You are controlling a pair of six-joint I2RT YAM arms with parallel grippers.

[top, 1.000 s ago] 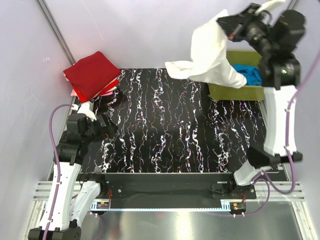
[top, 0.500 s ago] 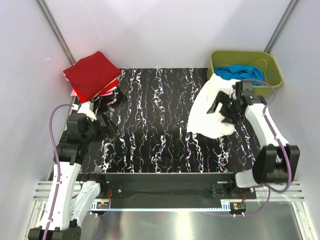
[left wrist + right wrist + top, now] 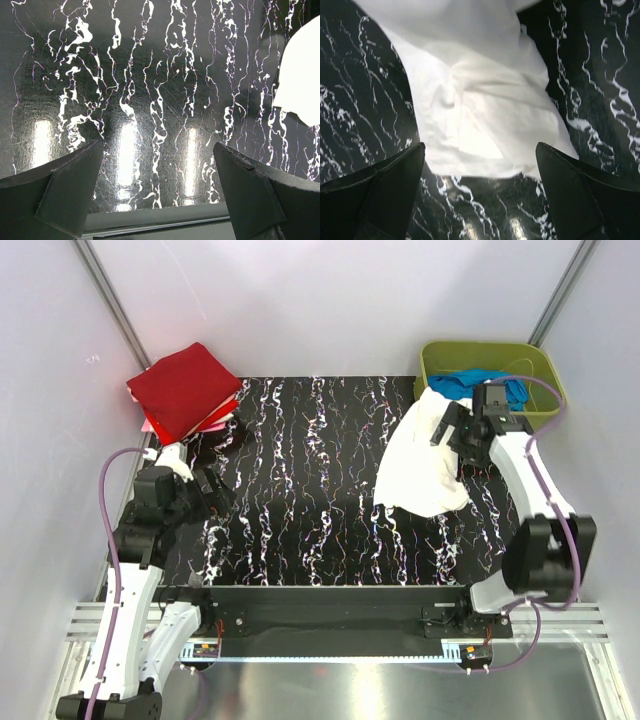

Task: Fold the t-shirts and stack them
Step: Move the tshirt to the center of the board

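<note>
The white tee (image 3: 420,465) lies crumpled on the counter (image 3: 320,490) near its right edge, one end reaching toward the far right corner, the rest spread toward the middle. It is unfolded and bunched, with creases across its centre in the right wrist view (image 3: 480,100).

The right gripper (image 3: 455,435) hangs over the far end of this tee. Its jaws stand wide apart and grip nothing; the wrist view (image 3: 480,147) shows cloth lying below, between the two fingers (image 3: 385,190). The tips do not touch the cloth.

The left gripper (image 3: 218,492) is raised near the left edge, well apart from the white tee. It is also spread wide and empty (image 3: 159,145), with bare counter under it and a white edge of the tee at the right of its view (image 3: 302,75).

At the far left corner a folded red tee (image 3: 185,388) lies on top of a pink one (image 3: 218,416), of which only edges show.

A green bin (image 3: 540,365) stands at the far right corner, holding blue cloth (image 3: 480,385).
</note>
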